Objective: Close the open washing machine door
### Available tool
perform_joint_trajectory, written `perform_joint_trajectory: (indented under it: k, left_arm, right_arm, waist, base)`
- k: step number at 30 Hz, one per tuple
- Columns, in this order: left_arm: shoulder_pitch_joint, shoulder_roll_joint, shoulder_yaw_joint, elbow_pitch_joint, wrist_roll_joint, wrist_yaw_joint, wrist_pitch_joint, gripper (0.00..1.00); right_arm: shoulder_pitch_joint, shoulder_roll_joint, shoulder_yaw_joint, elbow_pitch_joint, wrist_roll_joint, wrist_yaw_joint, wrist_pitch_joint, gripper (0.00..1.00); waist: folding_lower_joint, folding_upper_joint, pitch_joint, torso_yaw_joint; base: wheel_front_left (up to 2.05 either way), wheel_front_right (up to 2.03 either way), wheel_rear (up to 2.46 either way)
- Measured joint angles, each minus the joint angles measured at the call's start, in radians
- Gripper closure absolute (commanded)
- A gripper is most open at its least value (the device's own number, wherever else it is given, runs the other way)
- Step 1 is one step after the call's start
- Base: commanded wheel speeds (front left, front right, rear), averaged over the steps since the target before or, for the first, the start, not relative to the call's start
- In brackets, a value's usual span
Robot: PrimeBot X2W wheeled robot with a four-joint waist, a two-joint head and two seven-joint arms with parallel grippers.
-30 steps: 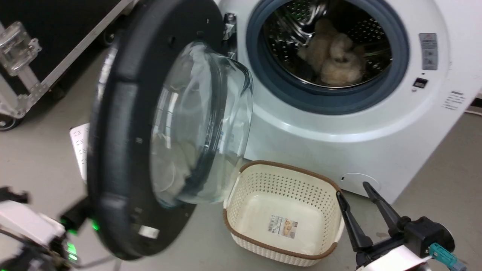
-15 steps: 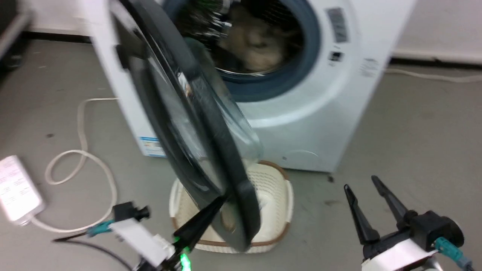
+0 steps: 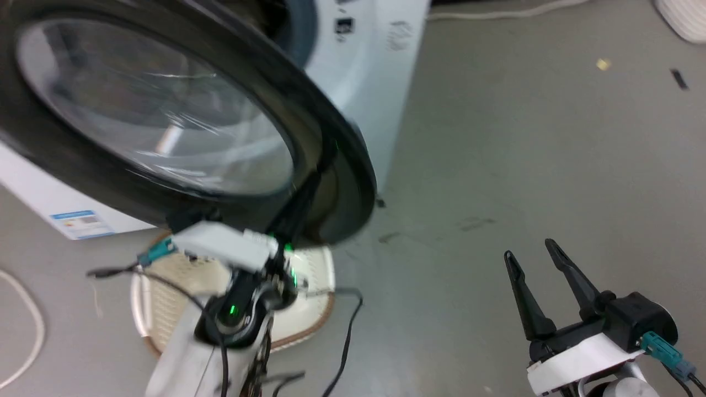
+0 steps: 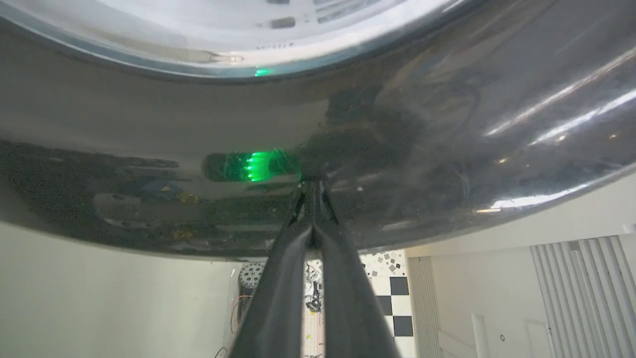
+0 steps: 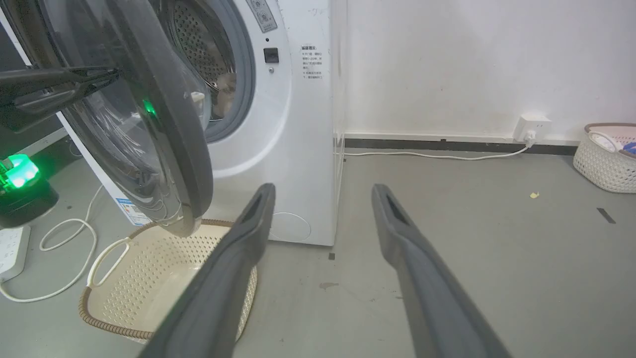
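Note:
The washing machine door, with its glossy black rim and clear glass centre, stands partly open in front of the white washing machine. My left gripper is shut, with its tips pressed against the outside of the door's lower rim. The right wrist view shows the door still ajar from the drum opening, with the left gripper on its outer face. My right gripper hangs open and empty over the floor to the right, well apart from the door, and its fingers frame the machine's corner.
A cream perforated basket sits on the floor below the door, under my left arm. A white cable and power strip lie at the left. A second basket and a wall socket are at the far right.
The door has swung from wide open toward the machine, with my left gripper moving onto its outer rim. The head camera has turned. The right gripper has stayed open.

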Motion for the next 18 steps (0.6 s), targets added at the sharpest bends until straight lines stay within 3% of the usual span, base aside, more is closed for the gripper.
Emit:
perform_joint_trajectory:
  k: [6, 12, 15, 16, 17, 18]
  left_arm:
    - [-0.168, -0.001, -0.038, 0.160, -0.042, -0.025, -0.152, 1.00]
    - [-0.195, -0.001, -0.081, 0.220, -0.076, -0.033, -0.192, 1.00]
    - [-0.173, 0.003, -0.114, 0.168, -0.027, -0.035, -0.192, 1.00]
    - [-0.173, 0.003, -0.114, 0.168, -0.027, -0.035, -0.192, 0.55]
    - [-0.155, 0.008, -0.126, 0.142, -0.009, -0.036, -0.187, 0.00]
    - [-0.131, 0.019, -0.140, 0.117, 0.011, -0.036, -0.185, 0.00]
  right_arm:
    - [-0.003, 0.011, 0.002, 0.007, 0.002, 0.000, 0.000, 0.00]
    - [-0.011, 0.013, -0.007, 0.008, 0.000, 0.000, 0.000, 0.00]
    - [-0.006, 0.013, -0.027, 0.003, -0.009, 0.000, 0.000, 0.00]
    - [-0.006, 0.013, -0.027, 0.003, -0.009, 0.000, 0.000, 0.00]
    - [-0.002, 0.013, -0.031, 0.000, -0.011, 0.000, 0.000, 0.00]
    - [0.004, 0.012, -0.035, -0.002, -0.013, 0.000, 0.000, 0.00]
  waist:
    - [0.0000, 0.0000, 0.052, -0.066]
    - [-0.0001, 0.0000, 0.035, -0.047]
    - [-0.0002, 0.0001, 0.008, -0.011]
    - [-0.0002, 0.0001, 0.008, -0.011]
    - [-0.0002, 0.0000, 0.001, 0.000]
    - [-0.0002, 0.0000, -0.007, 0.012]
  base:
    - [0.00, 0.00, 0.00]
    - [0.00, 0.00, 0.00]
    - [0.00, 0.00, 0.00]
    - [0.00, 0.00, 0.00]
    - [0.00, 0.00, 0.00]
    - [0.00, 0.00, 0.00]
